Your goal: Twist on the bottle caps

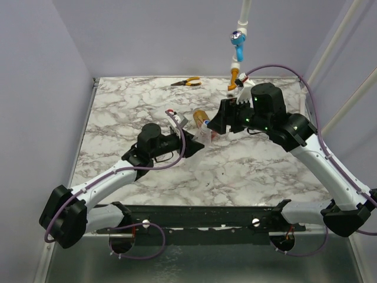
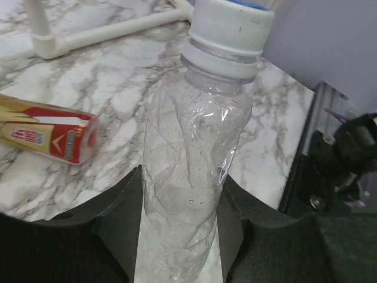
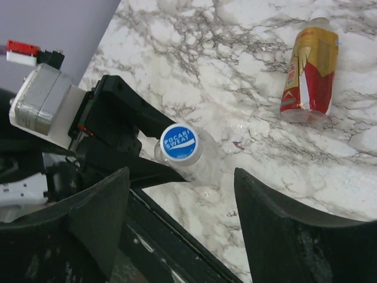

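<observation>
My left gripper (image 2: 179, 203) is shut on the lower body of a clear empty bottle (image 2: 194, 147), holding it upright above the marble table. A white bottle cap with a blue printed top (image 3: 179, 143) sits on its neck (image 2: 227, 35). Just above and beside that cap, my right gripper (image 3: 181, 177) is open, its fingers apart and touching nothing. The bottle with the red label and amber contents (image 3: 310, 68) lies on its side on the table (image 2: 53, 132), behind the held bottle (image 1: 201, 116). In the top view both grippers meet near the table's middle (image 1: 207, 137).
Orange-handled pliers (image 1: 187, 82) lie at the table's far edge. A light-blue valve handle with an orange fitting (image 1: 237, 44) hangs from a white pipe at the back right. A white pipe frame (image 2: 106, 32) lies on the table behind the bottles.
</observation>
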Robot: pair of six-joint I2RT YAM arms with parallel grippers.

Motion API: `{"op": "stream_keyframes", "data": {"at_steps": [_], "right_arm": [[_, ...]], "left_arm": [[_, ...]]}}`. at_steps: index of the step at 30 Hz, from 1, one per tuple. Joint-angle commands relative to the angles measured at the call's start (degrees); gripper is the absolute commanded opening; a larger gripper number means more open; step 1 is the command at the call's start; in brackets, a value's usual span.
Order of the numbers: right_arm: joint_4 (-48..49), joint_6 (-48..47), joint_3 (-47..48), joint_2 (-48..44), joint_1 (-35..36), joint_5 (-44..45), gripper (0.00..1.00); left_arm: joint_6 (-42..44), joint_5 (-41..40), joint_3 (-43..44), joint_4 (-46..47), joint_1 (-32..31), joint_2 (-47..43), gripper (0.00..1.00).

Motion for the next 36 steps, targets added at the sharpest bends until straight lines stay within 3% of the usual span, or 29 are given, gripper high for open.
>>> {"op": "stream_keyframes", "data": {"at_steps": [1,8,17,21,26,36], "right_arm": [[0.21,-6.29,-0.83,-0.28,-1.12,-11.87,0.71],[-0.60,-7.46,-0.41,0.13,-1.14,-16.98,0.63],[-1.70,-8.50,-1.93,0.05,-1.13,-17.83,0.61],[-1.79,-8.40,-2.31,0.07,-1.13,-18.07,0.52],[-1.49,-8.23,-3.22,-0.28,-1.14,-19.18,0.50],[-2.09,-6.57,-3.14,0.41,-1.14,-16.26,0.34]], "left_arm": [[-1.86,16.09,0.18,-0.72,0.67,-1.07,0.00],[-2.79,19.86,0.76,-0.75,0.85,-1.81,0.00],[-2.88,20.62,0.65,-0.74,0.98,-2.63,0.00],[-2.90,20.67,0.70,-0.60,1.09,-2.58,0.00],[-3.32,20.96,0.50,-0.14,1.48,-2.43,0.00],[-3.52,19.92,0.24,0.33,1.53,-1.70,0.00]]}}
